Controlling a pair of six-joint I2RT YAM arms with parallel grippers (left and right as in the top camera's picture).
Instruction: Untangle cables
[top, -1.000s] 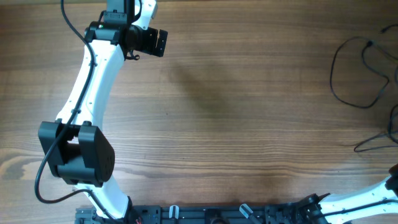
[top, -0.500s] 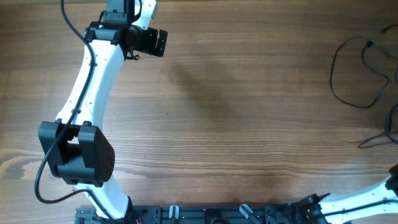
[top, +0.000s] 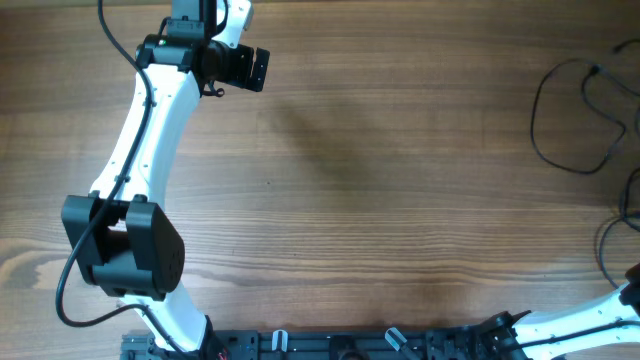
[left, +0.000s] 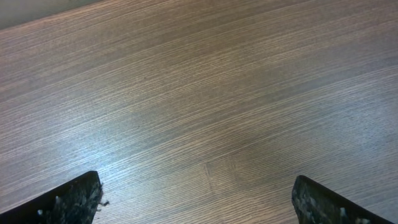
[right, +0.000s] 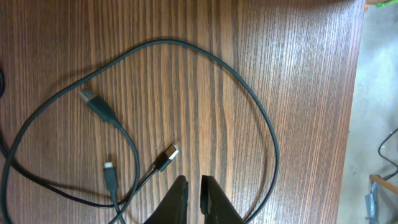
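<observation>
Cables (top: 533, 125) lie in loose black loops along the desk's (top: 400, 200) right edge, toward its far right corner, with one strand running out of the overhead view. In the right wrist view one wide loop curves round three plug ends (right: 169, 151), and thinner strands cross each other just beside those plugs (which strand lies on top I cannot tell). The right gripper (right: 193, 183) hangs over the near side of that loop, fingers nearly together with only a thin slit between them and nothing in it. The left gripper (left: 199, 205) is at the far edge on the left side, well apart from the cables, fingers wide apart over bare wood. Risks, as I judge them: a grasp near the crossing could catch two strands and draw the loop tighter. A pull toward the right edge could slide cable off the desk. With the left gripper so distant, nothing pins the rest, so the whole bundle may drag along.
</observation>
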